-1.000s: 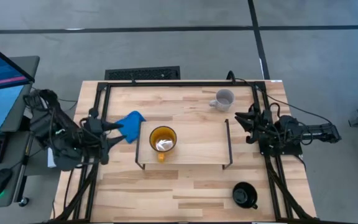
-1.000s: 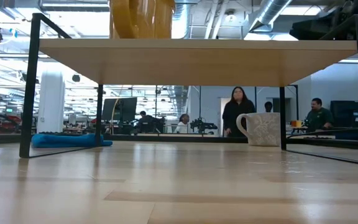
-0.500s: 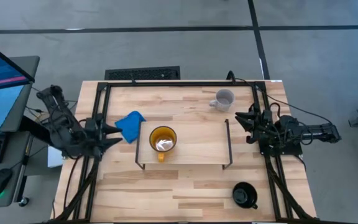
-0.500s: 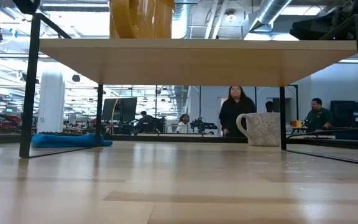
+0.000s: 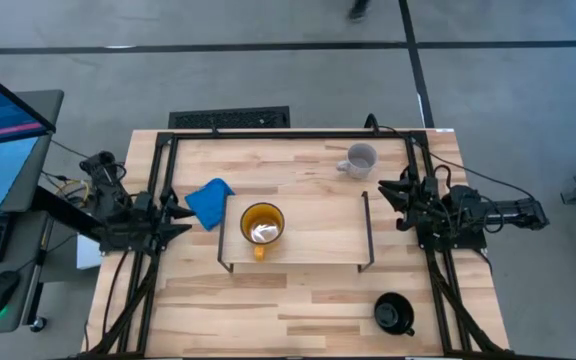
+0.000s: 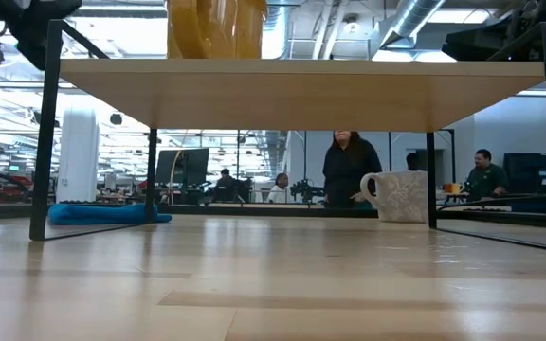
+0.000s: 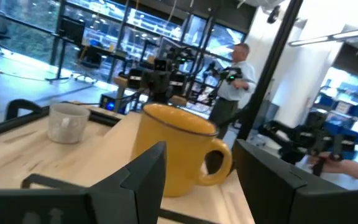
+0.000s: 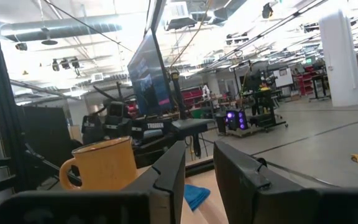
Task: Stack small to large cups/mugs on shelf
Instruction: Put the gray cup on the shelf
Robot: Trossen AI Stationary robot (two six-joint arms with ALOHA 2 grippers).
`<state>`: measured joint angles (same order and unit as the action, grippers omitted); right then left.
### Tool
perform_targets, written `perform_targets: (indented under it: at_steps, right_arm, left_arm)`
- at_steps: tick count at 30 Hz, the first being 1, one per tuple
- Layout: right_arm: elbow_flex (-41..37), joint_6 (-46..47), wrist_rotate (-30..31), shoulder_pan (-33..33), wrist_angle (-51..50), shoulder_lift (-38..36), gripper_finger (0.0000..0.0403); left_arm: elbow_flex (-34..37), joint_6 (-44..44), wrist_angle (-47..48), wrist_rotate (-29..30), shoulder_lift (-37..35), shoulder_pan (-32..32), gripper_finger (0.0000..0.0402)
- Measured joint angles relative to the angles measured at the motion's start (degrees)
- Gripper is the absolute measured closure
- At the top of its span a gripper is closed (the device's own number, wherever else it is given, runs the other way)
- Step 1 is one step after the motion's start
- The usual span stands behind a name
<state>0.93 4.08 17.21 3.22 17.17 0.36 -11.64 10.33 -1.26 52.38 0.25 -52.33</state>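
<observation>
Yellow mug (image 5: pixel 261 224) on shelf (image 5: pixel 318 240); no readable writing, perhaps too small. Left tool (image 5: pixel 175 213) at 9 o'clock and right tool (image 5: pixel 386 197) at 3 o'clock, both released.

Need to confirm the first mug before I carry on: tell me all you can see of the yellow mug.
The yellow mug is a glossy yellow-orange mug with one loop handle, upright and mouth up on the shelf, on its left part. Something pale shows inside it from above. Neither claw touches it; nothing else stands on the shelf.
</observation>
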Motion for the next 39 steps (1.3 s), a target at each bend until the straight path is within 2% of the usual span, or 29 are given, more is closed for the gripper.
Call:
perform_targets:
  at_steps: [15,22,26,29,35,39]
  right_arm:
    - [0.07,0.0,-0.02,0.0,-0.11,-0.02,0.0296]
    - [0.07,0.02,-0.02,0.0,-1.93,-0.01,0.0296]
    - [0.07,0.02,-0.02,0.0,-2.14,0.0,0.0296]
    - [0.07,0.02,-0.02,0.0,-2.14,-0.02,0.0296]
    - [0.07,0.0,-0.02,0.0,-2.14,-0.01,0.0296]
    - [0.07,0.0,-0.02,0.0,-2.14,0.0,0.0296]
  left_arm:
    - [0.65,-2.6,0.46,4.42,0.08,0.03,0.0223]
    - [0.65,-2.65,0.85,16.63,0.06,0.03,0.0223]
    - [0.65,-2.34,0.88,19.4,0.06,0.03,0.0223]
    - [0.65,-1.98,0.43,17.88,0.06,0.03,0.0223]
    - [0.65,-2.51,0.4,2.16,0.06,0.74,0.0223]
    - [0.65,-1.22,0.48,-2.29,0.21,3.19,0.0223]
